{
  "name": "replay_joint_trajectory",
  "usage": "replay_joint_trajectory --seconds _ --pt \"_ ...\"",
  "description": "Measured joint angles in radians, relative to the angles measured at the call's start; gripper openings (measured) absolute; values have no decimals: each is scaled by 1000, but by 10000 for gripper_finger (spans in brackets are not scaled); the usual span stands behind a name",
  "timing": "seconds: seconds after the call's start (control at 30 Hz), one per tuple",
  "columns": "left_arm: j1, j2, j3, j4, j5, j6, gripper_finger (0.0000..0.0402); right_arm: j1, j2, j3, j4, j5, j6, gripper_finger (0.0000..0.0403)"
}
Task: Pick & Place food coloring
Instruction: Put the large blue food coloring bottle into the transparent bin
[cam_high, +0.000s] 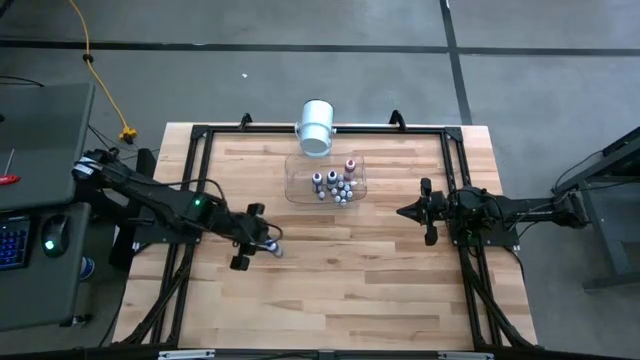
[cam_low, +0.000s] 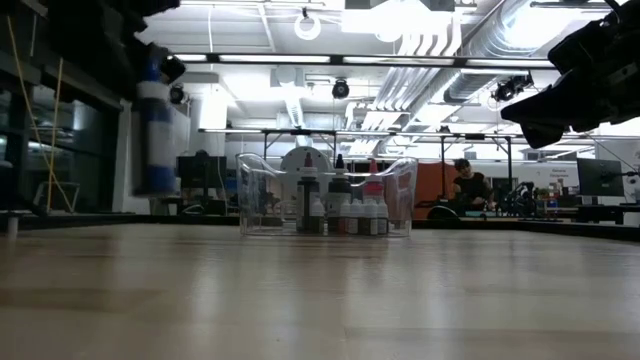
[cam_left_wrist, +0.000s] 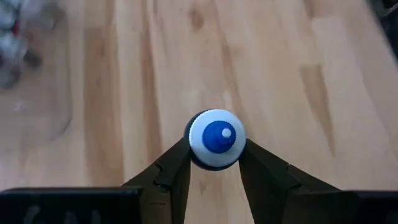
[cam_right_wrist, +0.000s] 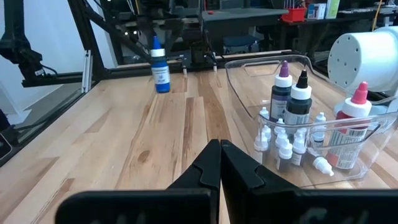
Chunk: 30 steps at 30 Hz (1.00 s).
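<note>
Item: blue food coloring bottle (cam_left_wrist: 216, 138), blue body, blue cap and whitish label. Held upright in the jaws of the left gripper (cam_high: 262, 245), which are clamped on it from 2 sides just below the cap; long axis vertical, cap toward the wrist camera. In the low view it hangs clear of the tabletop (cam_high: 340, 290).

Destination, as judged: clear plastic tub (cam_high: 296, 190) at the back centre of the tabletop, already holding the other food coloring bottles (cam_high: 334, 187), a few taller ones among many tiny whitish ones. A white cylinder (cam_high: 316, 126) lies just behind the tub.

Key relation: the tub lies ahead and toward the right-arm side of the held bottle, near but apart. The left arm carries the load; the next move likely calls for lifting over the tub wall.

Right gripper (cam_high: 409, 212): jaws together, empty, waiting beside the tub on its right.
</note>
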Motion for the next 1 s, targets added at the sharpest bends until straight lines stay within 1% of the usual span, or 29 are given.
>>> replay_joint_trajectory --seconds 0.03,0.13,0.23,0.4,0.57,0.7,0.83,1.0 --pt "6 -9 4 -39 0 0 121 0 0 0 0 -1 0 0" --pt "30 -8 42 -54 -8 18 121 0 1 0 0 0 0 0" --pt "59 -9 79 -124 -10 37 121 0 -2 0 0 0 0 1" --pt "114 -8 120 -150 -17 85 121 0 -1 0 0 0 0 1" --pt "199 9 185 -164 -25 158 121 0 -1 0 0 0 0 0" --pt "277 68 250 -167 -29 236 121 0 -1 0 0 0 0 0" --pt "340 156 328 -166 -28 328 121 0 -1 0 0 0 0 0" --pt "407 280 432 -166 -78 402 121 0 -1 0 0 0 0 0"
